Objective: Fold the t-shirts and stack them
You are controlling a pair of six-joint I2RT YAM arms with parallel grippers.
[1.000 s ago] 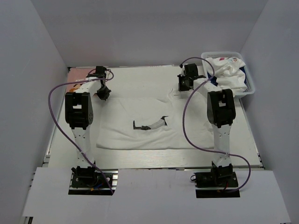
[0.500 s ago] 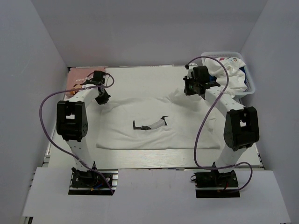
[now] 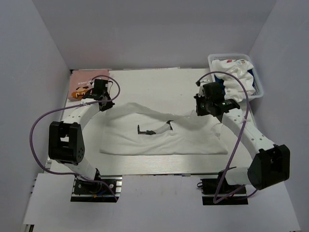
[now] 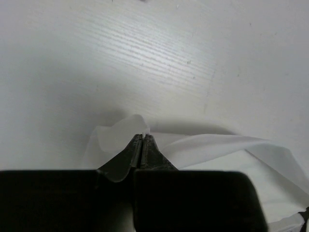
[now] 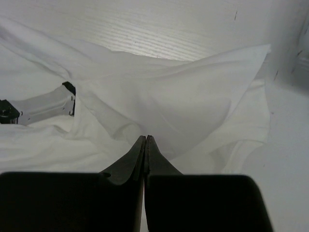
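A large white t-shirt point(image 3: 159, 142) with a small black print point(image 3: 154, 130) lies spread across the middle of the table. Its far edge is lifted into a ridge between my two grippers. My left gripper point(image 3: 104, 105) is shut on the far-left corner, and the left wrist view shows white cloth point(image 4: 120, 135) pinched at the gripper point(image 4: 143, 135). My right gripper point(image 3: 199, 111) is shut at the far-right corner, where the right wrist view shows the shirt point(image 5: 183, 96) draping away from the gripper point(image 5: 146, 137). A pink t-shirt point(image 3: 84, 77) lies at the far left.
A white lattice basket point(image 3: 231, 55) stands at the far right corner. It holds crumpled tees, among them a white one with coloured marks point(image 3: 231, 63). Purple cables loop over both arms. White walls close in the table on three sides.
Both arms have lifted, drawing the white shirt's far edge with them. That edge now stands up off the table and lies closer to the print.
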